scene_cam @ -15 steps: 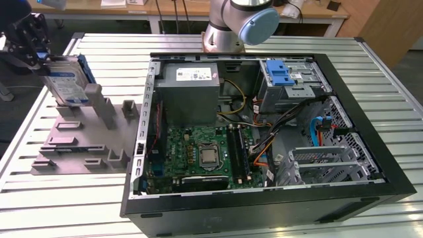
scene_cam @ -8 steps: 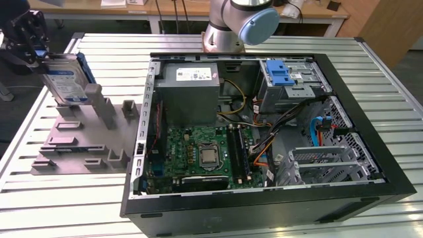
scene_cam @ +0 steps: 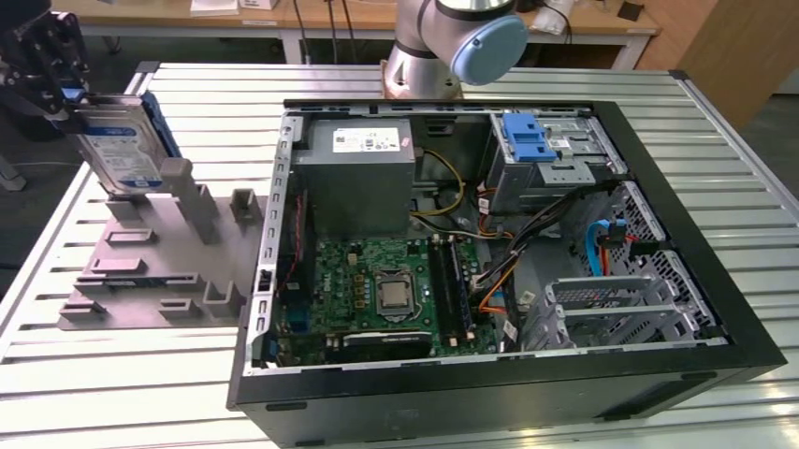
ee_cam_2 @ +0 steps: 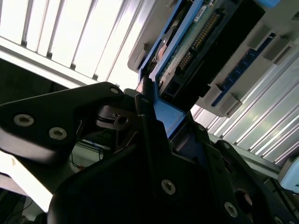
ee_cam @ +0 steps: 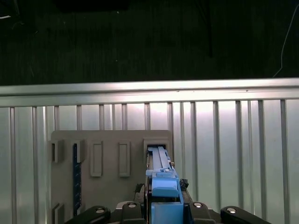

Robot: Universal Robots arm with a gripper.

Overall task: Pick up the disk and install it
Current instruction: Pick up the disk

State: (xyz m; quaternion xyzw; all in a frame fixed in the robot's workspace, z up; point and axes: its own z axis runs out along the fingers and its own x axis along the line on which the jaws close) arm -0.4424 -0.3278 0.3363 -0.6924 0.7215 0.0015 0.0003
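At the exterior view's left, the gripper (scene_cam: 65,92) is clamped on the upper end of the disk (scene_cam: 119,150). The disk hangs upright, label showing, over the back of a grey slotted rack (scene_cam: 150,267) on the ribbed metal table (scene_cam: 125,393). Whether its lower edge touches the rack I cannot tell. In both wrist views the jaws sit tight against the disk's blue rails. Further right lies the open computer case (scene_cam: 500,398), holding a grey power supply (scene_cam: 355,178), a green motherboard (scene_cam: 387,281) and, rightmost, a metal cage with a blue tab (scene_cam: 534,140).
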